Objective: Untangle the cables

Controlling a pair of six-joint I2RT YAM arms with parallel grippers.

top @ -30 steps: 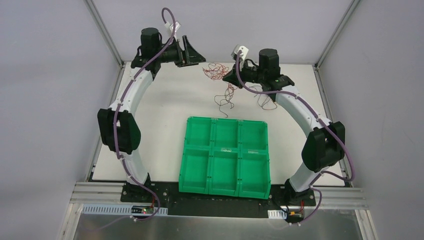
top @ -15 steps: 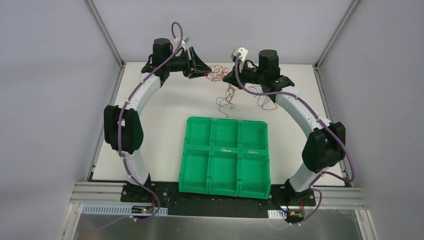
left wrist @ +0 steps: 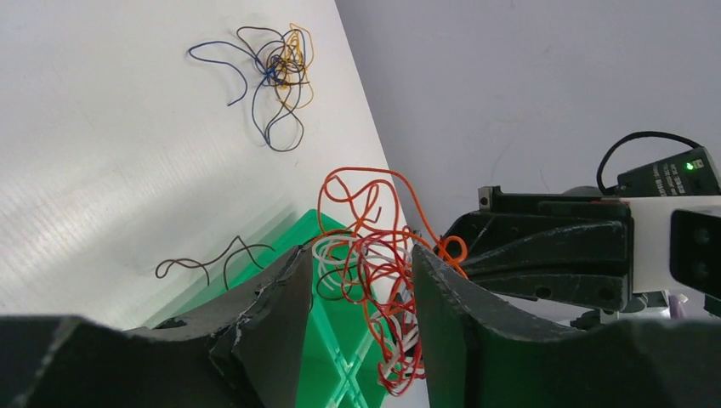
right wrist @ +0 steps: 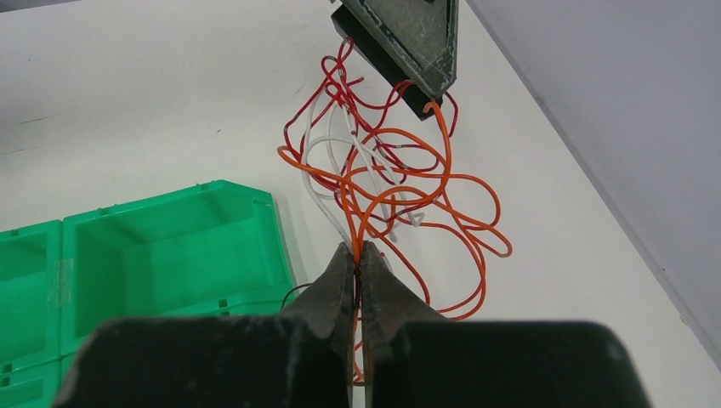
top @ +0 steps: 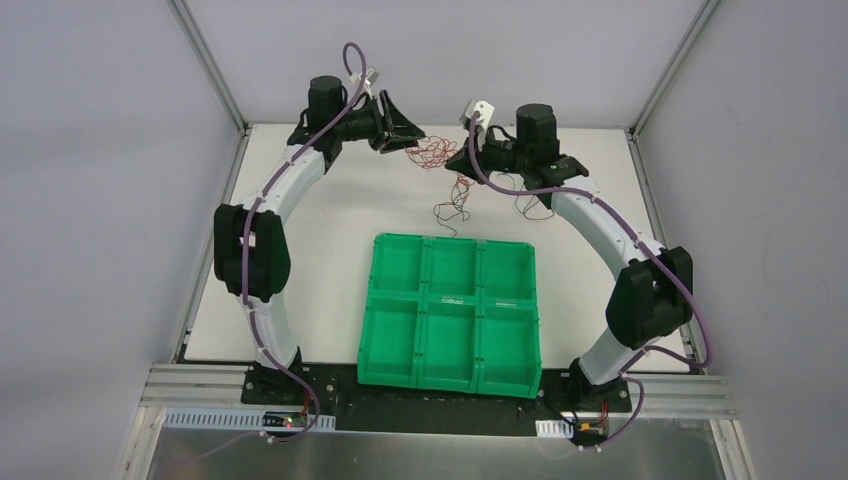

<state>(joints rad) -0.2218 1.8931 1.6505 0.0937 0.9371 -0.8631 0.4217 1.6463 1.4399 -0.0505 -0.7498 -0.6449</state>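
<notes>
A tangle of red, orange and white cables hangs in the air between my two grippers at the far middle of the table. My right gripper is shut on an orange strand of the tangle and holds it up. It also shows in the top view. My left gripper is open, its two fingers on either side of the tangle. It also shows in the top view. Dark strands dangle below the tangle towards the table.
A green tray with several compartments sits in the near middle. A loose bunch of blue, black and yellow wires lies on the white table; in the top view it lies right of my right gripper. A brown wire hangs from the tangle by the tray.
My left arm has moved slightly right and down, bringing its open fingers from beside the tangle to either side of it. My right gripper has held the tangle almost still.
</notes>
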